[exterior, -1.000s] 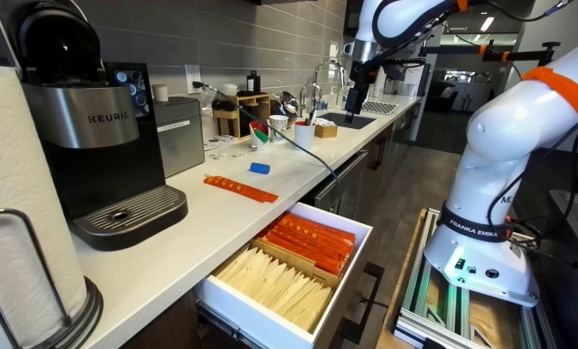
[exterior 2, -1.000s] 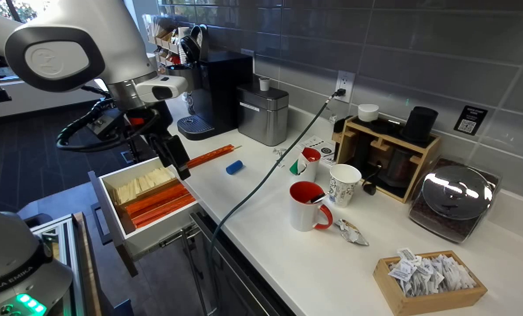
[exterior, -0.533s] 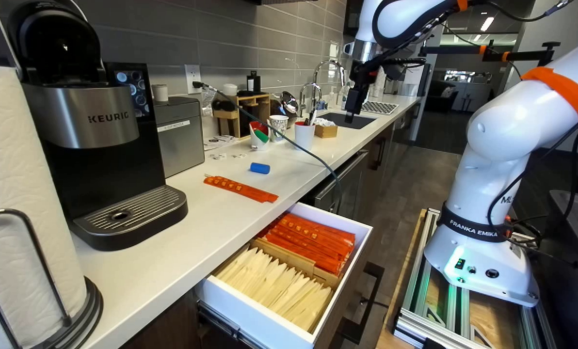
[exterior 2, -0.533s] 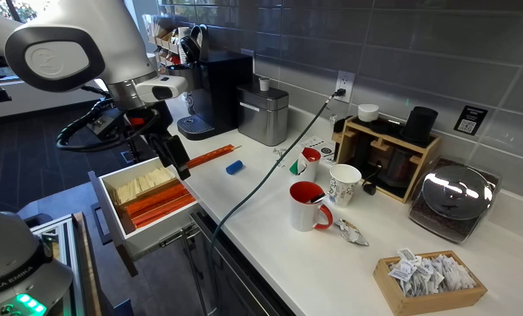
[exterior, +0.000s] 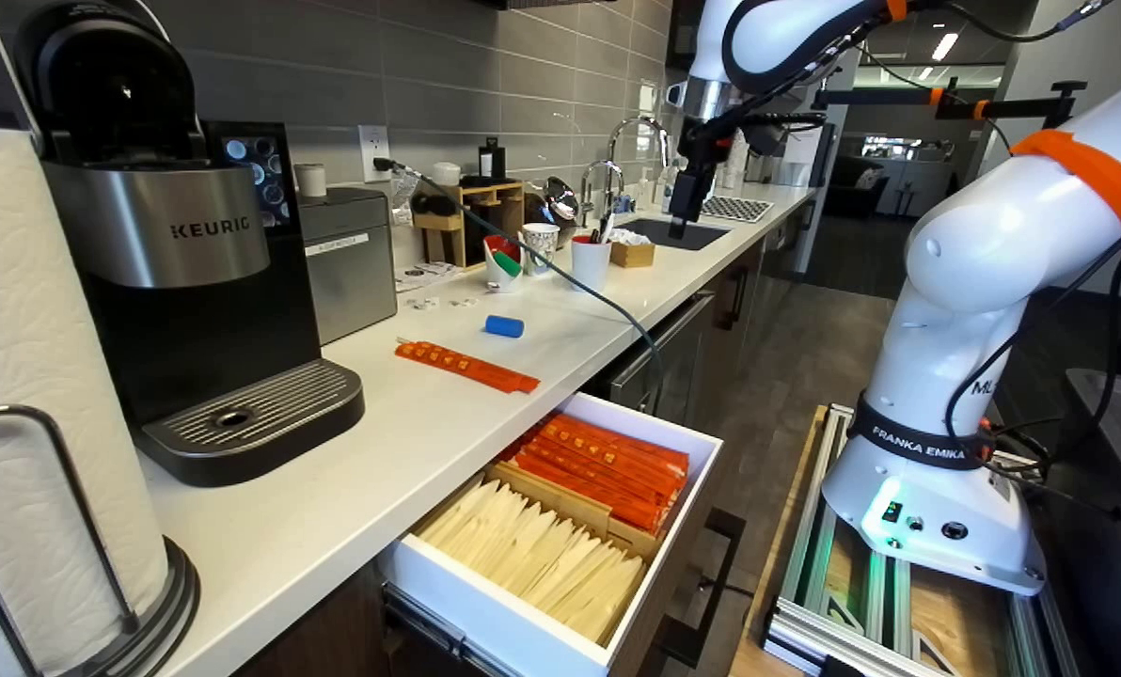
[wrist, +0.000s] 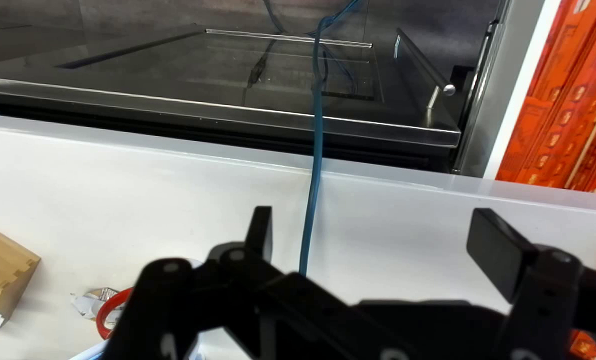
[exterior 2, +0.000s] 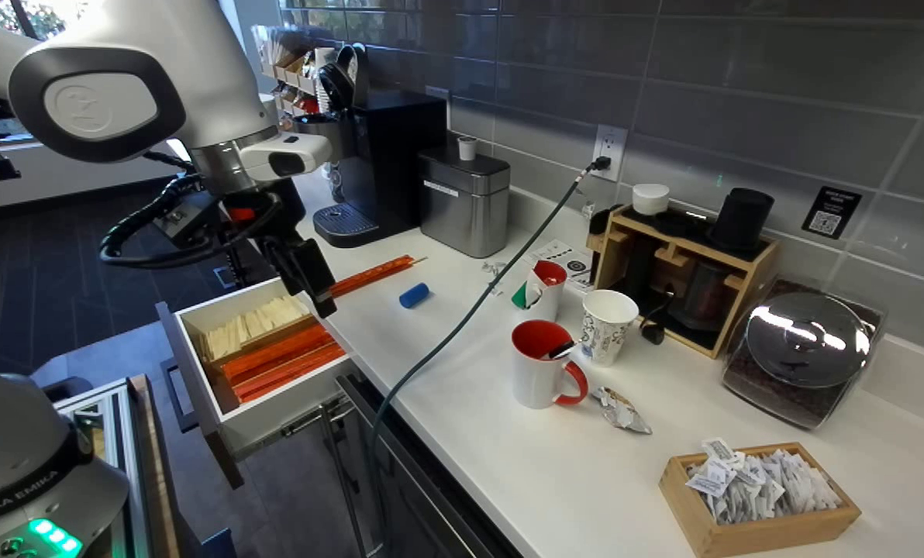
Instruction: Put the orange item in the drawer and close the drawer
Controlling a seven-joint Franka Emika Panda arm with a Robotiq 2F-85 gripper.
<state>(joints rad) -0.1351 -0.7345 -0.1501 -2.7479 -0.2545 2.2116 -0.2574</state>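
The orange item (exterior: 466,367), a long flat orange-red strip, lies on the white counter near its front edge. It shows in both exterior views (exterior 2: 375,274), and partly at the lower right of the wrist view (wrist: 584,345) behind a finger. The drawer (exterior: 495,602) stands pulled out below the counter, with cream and orange packets in its compartments; it also shows in an exterior view (exterior 2: 291,411). My gripper (wrist: 373,230) is open and empty above the counter, with its fingers wide apart, to the side of the orange item. It points down in both exterior views (exterior 2: 319,298).
A blue-green cable (wrist: 314,190) runs from the wall outlet over the counter edge, seen between my fingers. A blue cylinder (exterior 2: 414,295) lies near the orange item. A coffee maker (exterior: 194,226), a red-handled mug (exterior 2: 533,384) and a wooden packet box (exterior 2: 741,535) stand on the counter.
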